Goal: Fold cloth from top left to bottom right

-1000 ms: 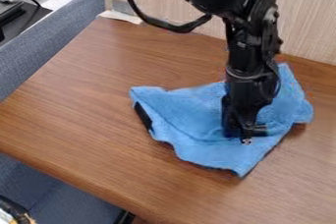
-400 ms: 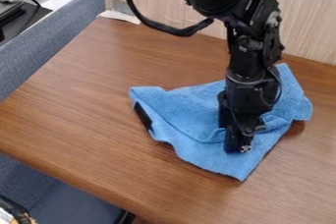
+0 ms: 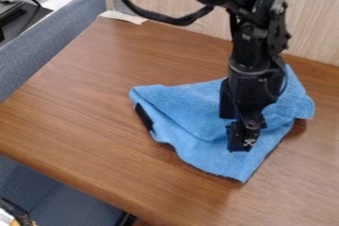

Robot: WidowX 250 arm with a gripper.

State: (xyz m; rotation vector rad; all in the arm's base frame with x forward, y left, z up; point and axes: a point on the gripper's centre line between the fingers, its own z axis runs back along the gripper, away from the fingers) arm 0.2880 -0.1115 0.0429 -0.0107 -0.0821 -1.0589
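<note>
Cloth (image 3: 189,108) lies on the brown bench (image 3: 92,101), right of the view's middle. The black arm (image 3: 255,36) comes in from the top edge and hangs over the cloth's right part. The blue cloth is partly folded, a curved fold running across its middle and one corner pointing towards the bottom of the view. The hand (image 3: 242,140) is low over the cloth, just right of that fold; I cannot tell how far open it is, or whether it grips or touches the cloth. Compared with the last frame, the hand sits slightly higher, and the fold beside it looks flatter.
</note>
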